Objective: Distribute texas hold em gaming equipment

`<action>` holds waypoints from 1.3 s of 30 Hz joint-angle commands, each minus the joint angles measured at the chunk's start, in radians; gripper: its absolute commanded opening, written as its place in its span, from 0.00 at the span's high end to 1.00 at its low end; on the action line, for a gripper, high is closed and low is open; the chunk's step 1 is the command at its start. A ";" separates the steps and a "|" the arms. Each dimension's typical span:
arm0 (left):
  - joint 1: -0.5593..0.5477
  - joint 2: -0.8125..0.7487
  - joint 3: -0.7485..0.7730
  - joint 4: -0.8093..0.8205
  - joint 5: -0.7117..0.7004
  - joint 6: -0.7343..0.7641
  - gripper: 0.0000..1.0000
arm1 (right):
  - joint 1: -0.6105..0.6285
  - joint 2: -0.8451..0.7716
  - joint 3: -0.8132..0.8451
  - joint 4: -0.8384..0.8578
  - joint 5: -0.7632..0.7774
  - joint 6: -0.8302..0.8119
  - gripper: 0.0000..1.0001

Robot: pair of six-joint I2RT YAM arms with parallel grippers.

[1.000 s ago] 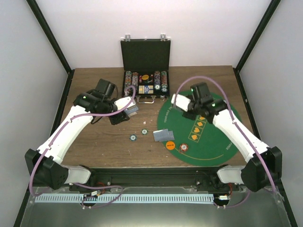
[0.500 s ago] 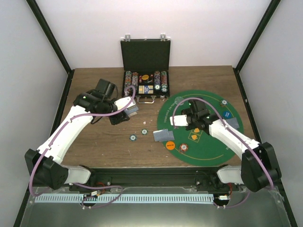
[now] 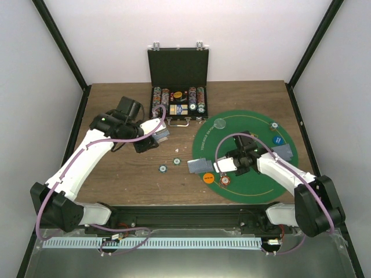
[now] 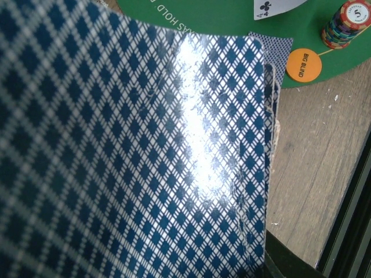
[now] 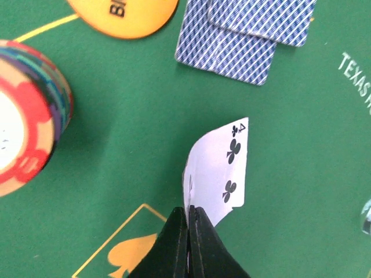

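Observation:
My left gripper [image 3: 156, 138] is shut on a deck of blue-backed playing cards [image 3: 164, 134] over the bare wood left of the green mat. The deck [image 4: 133, 150] fills the left wrist view and hides the fingers. My right gripper [image 3: 228, 165] is shut on one card [image 5: 223, 168], a four of clubs, face up just above the felt. Beside it lie two face-down cards [image 5: 243, 35], an orange "BIG BLIND" disc [image 5: 124, 14] and a striped chip stack [image 5: 29, 116]. Two teal chips [image 3: 163, 168] lie on the wood.
The black case [image 3: 178, 107] stands open at the back with chip rows in it. On the green mat [image 3: 255, 185] are a clear disc [image 3: 219, 123], a blue disc [image 3: 277, 139], a small teal chip [image 3: 273, 125] and face-down cards [image 3: 284, 152] at the right.
My right gripper has moved from the mat's far side toward its near left, carrying the card down close to the felt. The left arm has not moved.

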 commanded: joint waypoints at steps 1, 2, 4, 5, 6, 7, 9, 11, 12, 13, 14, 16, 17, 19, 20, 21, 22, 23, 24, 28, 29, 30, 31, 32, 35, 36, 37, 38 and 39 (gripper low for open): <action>0.004 -0.009 -0.004 0.027 0.018 0.007 0.61 | -0.034 0.008 0.008 -0.076 0.000 -0.054 0.99; 0.004 -0.008 -0.002 0.028 0.017 0.007 0.61 | -0.038 0.009 0.000 -0.080 0.007 -0.058 0.99; 0.004 -0.006 -0.002 0.030 0.020 0.008 0.61 | -0.049 0.016 -0.012 -0.076 0.007 -0.057 0.99; 0.004 -0.005 -0.004 0.030 0.021 0.009 0.61 | -0.054 0.021 -0.018 -0.070 0.006 -0.060 0.99; 0.004 -0.003 -0.005 0.030 0.019 0.008 0.61 | -0.056 0.025 -0.024 -0.062 0.008 -0.063 0.99; 0.003 -0.001 -0.005 0.031 0.017 0.009 0.61 | -0.058 0.028 -0.032 -0.055 0.010 -0.067 0.99; 0.004 -0.003 -0.009 0.032 0.010 0.010 0.61 | -0.061 0.032 -0.042 -0.049 0.014 -0.080 0.99; 0.004 -0.004 -0.008 0.032 0.006 0.011 0.61 | -0.065 0.032 -0.052 -0.046 0.019 -0.085 0.98; 0.004 -0.003 -0.007 0.030 0.005 0.011 0.61 | -0.067 0.031 -0.059 -0.049 0.020 -0.090 0.98; 0.004 -0.003 -0.006 0.031 0.005 0.011 0.61 | -0.069 0.028 -0.065 -0.050 0.023 -0.094 0.98; 0.004 0.001 -0.004 0.030 0.005 0.012 0.61 | -0.072 0.026 -0.072 -0.050 0.026 -0.097 0.98; 0.004 0.006 -0.002 0.031 0.005 0.014 0.61 | -0.079 0.016 -0.081 -0.057 0.024 -0.098 0.97; 0.004 0.009 -0.001 0.033 0.005 0.013 0.61 | -0.083 0.011 -0.085 -0.058 0.025 -0.099 0.96; 0.004 0.012 0.000 0.033 0.005 0.013 0.61 | -0.087 0.003 -0.091 -0.061 0.024 -0.099 0.96; 0.004 0.013 0.000 0.033 0.005 0.013 0.61 | -0.089 -0.002 -0.092 -0.062 0.024 -0.101 0.96; 0.004 0.013 0.001 0.033 0.007 0.013 0.61 | -0.090 -0.004 -0.094 -0.064 0.027 -0.104 0.96; 0.004 0.013 0.001 0.033 0.005 0.013 0.61 | -0.094 -0.005 -0.095 -0.065 0.030 -0.106 0.96; 0.004 0.013 0.001 0.032 0.005 0.013 0.61 | -0.095 -0.005 -0.095 -0.066 0.032 -0.108 0.96; 0.004 0.013 0.003 0.032 0.004 0.013 0.61 | -0.096 -0.006 -0.096 -0.067 0.032 -0.110 0.95; 0.004 0.011 0.003 0.030 0.005 0.013 0.61 | -0.100 -0.018 -0.086 -0.063 0.046 -0.106 0.81; 0.004 0.012 0.004 0.030 0.005 0.013 0.61 | -0.104 -0.025 -0.077 -0.065 0.048 -0.106 0.76; 0.004 0.013 0.004 0.030 0.004 0.013 0.61 | -0.109 -0.033 -0.069 -0.068 0.051 -0.106 0.69; 0.004 0.013 0.005 0.030 0.005 0.013 0.61 | -0.113 -0.043 -0.061 -0.071 0.054 -0.105 0.61; 0.004 0.014 0.004 0.030 0.005 0.013 0.61 | -0.119 -0.050 -0.049 -0.077 0.057 -0.102 0.51; 0.004 0.012 0.007 0.027 0.002 0.013 0.61 | -0.135 -0.083 -0.005 -0.088 0.057 -0.087 0.37; 0.004 0.013 0.007 0.027 0.000 0.013 0.61 | -0.143 -0.092 0.013 -0.089 0.056 -0.079 0.33; 0.004 0.011 0.008 0.027 -0.001 0.013 0.61 | -0.151 -0.103 0.037 -0.088 0.054 -0.068 0.29; 0.004 0.011 0.007 0.026 -0.001 0.013 0.61 | -0.158 -0.116 0.062 -0.072 0.046 -0.041 0.28; 0.004 0.012 0.007 0.026 0.000 0.013 0.61 | -0.168 -0.127 0.091 -0.045 0.025 0.009 0.27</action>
